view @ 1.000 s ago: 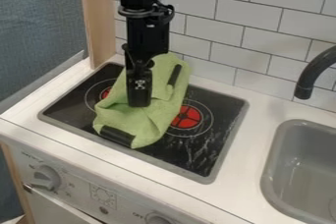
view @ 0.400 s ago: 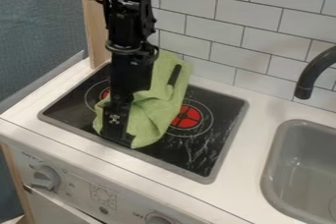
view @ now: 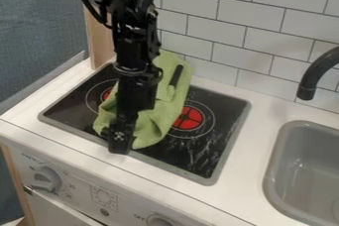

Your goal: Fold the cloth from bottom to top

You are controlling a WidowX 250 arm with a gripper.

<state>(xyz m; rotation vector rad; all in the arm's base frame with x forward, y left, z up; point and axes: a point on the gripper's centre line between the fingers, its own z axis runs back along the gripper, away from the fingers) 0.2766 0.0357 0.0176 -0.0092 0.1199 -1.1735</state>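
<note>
Gripper (view: 120, 145) low at the cloth's near end

Whether it grips cannot be told. The green cloth (view: 156, 125) lies bunched on the black stovetop (view: 224, 121), set in a white worktop (view: 228, 190) beside a grey sink (view: 275, 163); white tiles (view: 278, 12) behind.

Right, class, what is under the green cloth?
The green cloth lies on the black stovetop, overlapping part of a red-centred burner. Whatever else it hides cannot be seen; the gripper also blocks part of the cloth.

The single view looks down at a slant from in front of the toy kitchen, fairly near, facing the stove top (view: 222, 146), tiled wall (view: 260, 32) and sink (view: 273, 180).
</note>
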